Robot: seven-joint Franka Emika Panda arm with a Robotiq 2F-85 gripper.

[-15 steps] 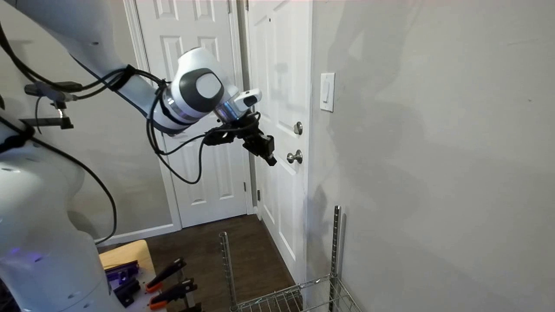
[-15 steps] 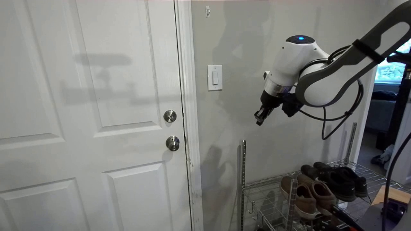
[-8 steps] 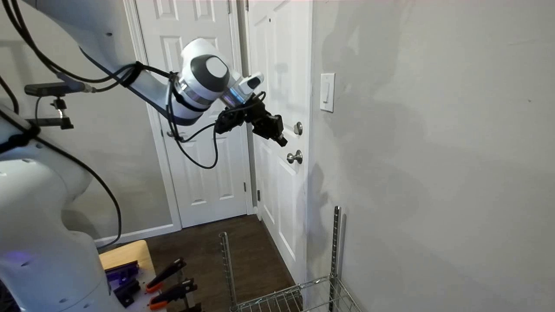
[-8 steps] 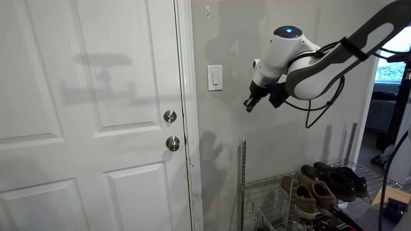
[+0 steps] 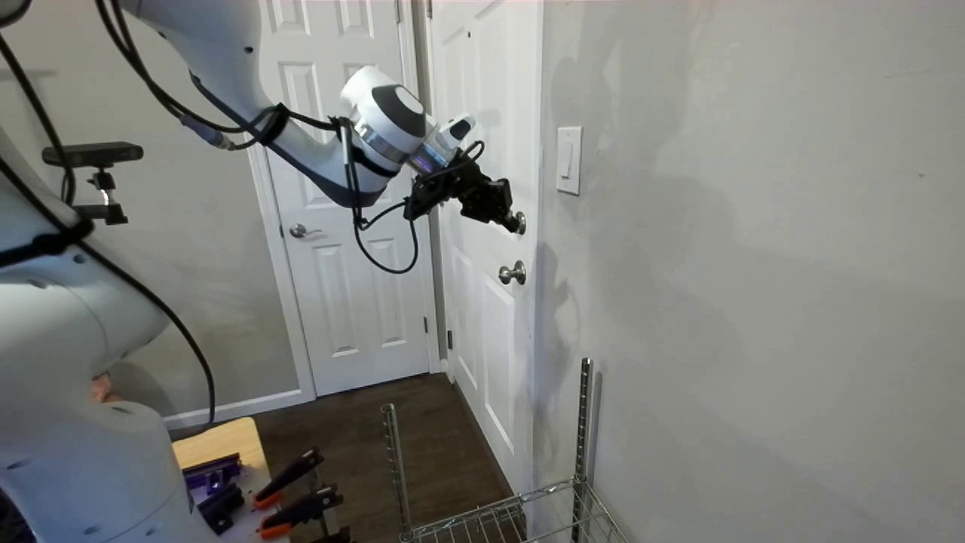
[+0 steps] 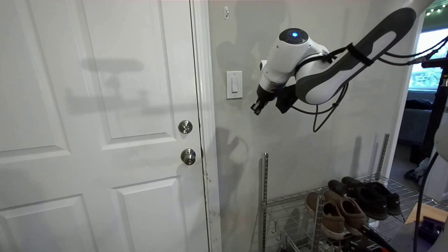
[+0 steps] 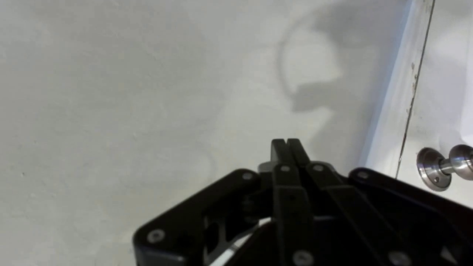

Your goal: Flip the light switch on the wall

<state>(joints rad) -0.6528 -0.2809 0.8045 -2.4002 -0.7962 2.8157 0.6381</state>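
Two black fingertips (image 7: 279,150) meet side by side at the nose of the narrow gripper (image 7: 287,142). From it, in an exterior view, the light switch (image 6: 234,85) sits between ten and eleven o'clock, on the grey wall (image 6: 297,150), apart from the fingertips. Farther off, toward eight o'clock, the round knob (image 6: 188,156) juts from the white panelled door (image 6: 98,168).

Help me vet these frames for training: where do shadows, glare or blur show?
In both exterior views, soft shadows on the wall, light switch distinct; in an exterior view, glare washing out part of the window; in the wrist view, shadows beside the door frame, the shut jaws dark and slightly blurred.
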